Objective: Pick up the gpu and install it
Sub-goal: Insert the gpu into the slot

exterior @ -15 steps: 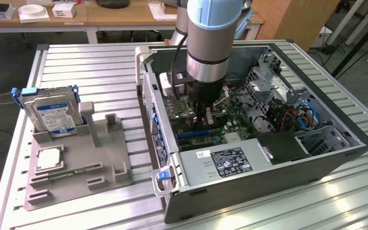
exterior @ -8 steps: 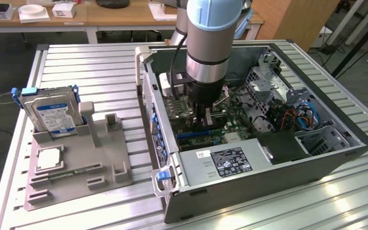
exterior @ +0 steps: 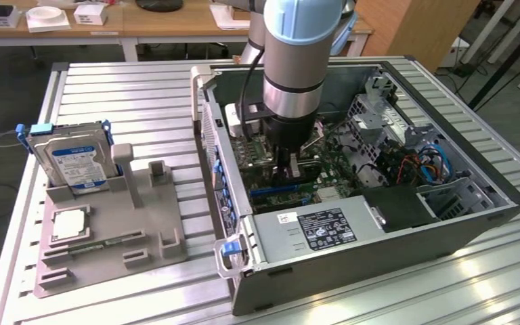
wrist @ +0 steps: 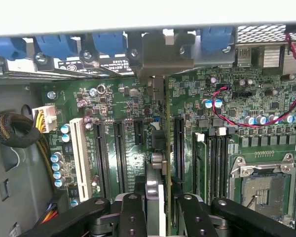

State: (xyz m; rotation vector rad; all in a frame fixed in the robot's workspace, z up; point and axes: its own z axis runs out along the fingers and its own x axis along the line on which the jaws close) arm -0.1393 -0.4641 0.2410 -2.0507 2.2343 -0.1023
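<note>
Gpu (wrist: 155, 185) held over the motherboard (wrist: 128, 106)
My gripper (wrist: 158, 212) is clamped on it — long edge parallel to the slots (wrist: 119, 153) beneath.

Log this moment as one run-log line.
step: install | tool: shut on gpu | gpu: upright, edge toward motherboard slots, inside case | seated: cannot tell
</note>
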